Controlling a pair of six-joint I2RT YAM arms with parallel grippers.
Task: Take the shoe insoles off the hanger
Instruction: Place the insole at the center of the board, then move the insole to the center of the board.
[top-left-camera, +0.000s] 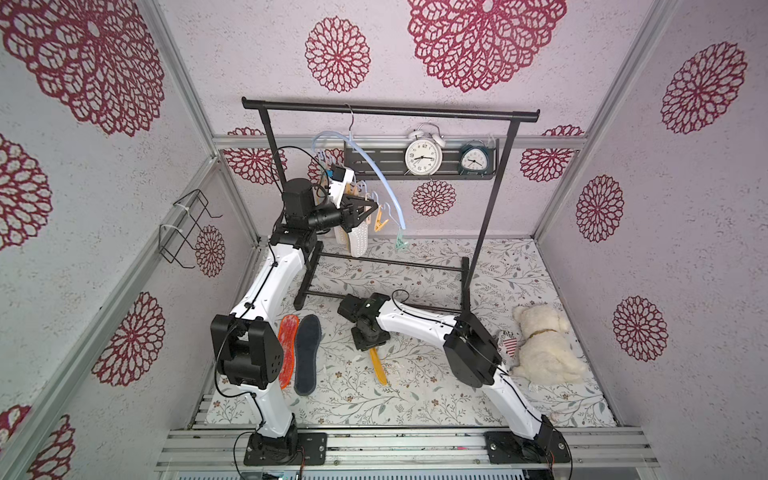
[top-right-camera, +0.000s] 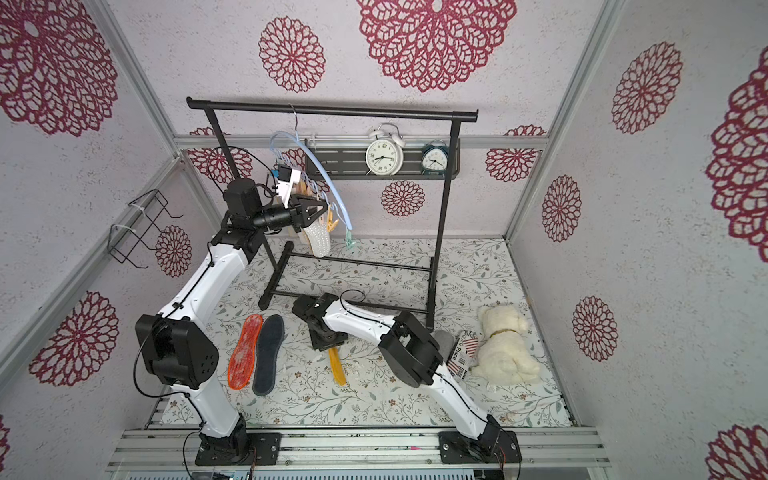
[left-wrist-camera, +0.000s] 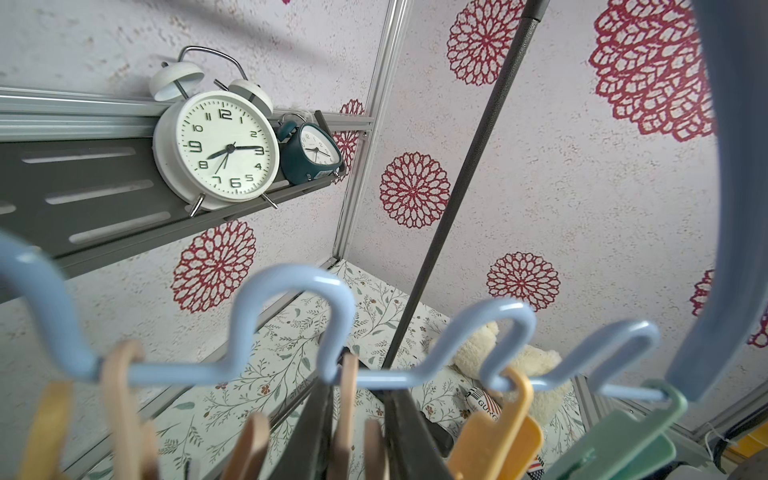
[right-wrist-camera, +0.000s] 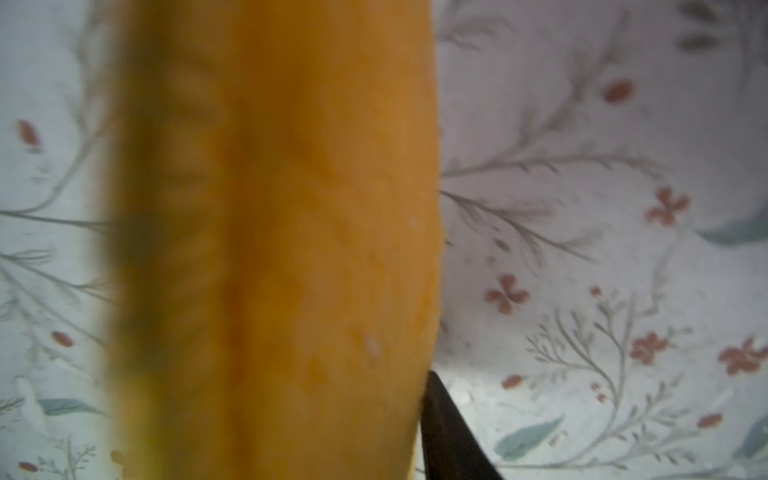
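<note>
Across the lower half of both top views, the floral table. Toward upper centre, the black garment rack. Hooked on the rack's top rail, left of centre, the hanger; slants its arch down toward the right of frame. Low and left of centre on the table, off the hanger, the dark grey insole and just left of it the orange gel insole; lie flat, long axes nearly up-and-down in frame, orange one's broader end toward the lower edge. Beneath the hanger's wavy bar, a white dotted insole; hangs lengthwise, rounded end toward the table. Just below frame centre, a yellow insole, seen narrow, long axis toward the lower edge. Over its upper end, the right gripper, pointing down; cannot tell how far apart its fingers stand, only one dark finger showing beside the insole's edge. At the hanger's wavy bar, the left gripper; pinches a beige clothespin between its fingers.
</note>
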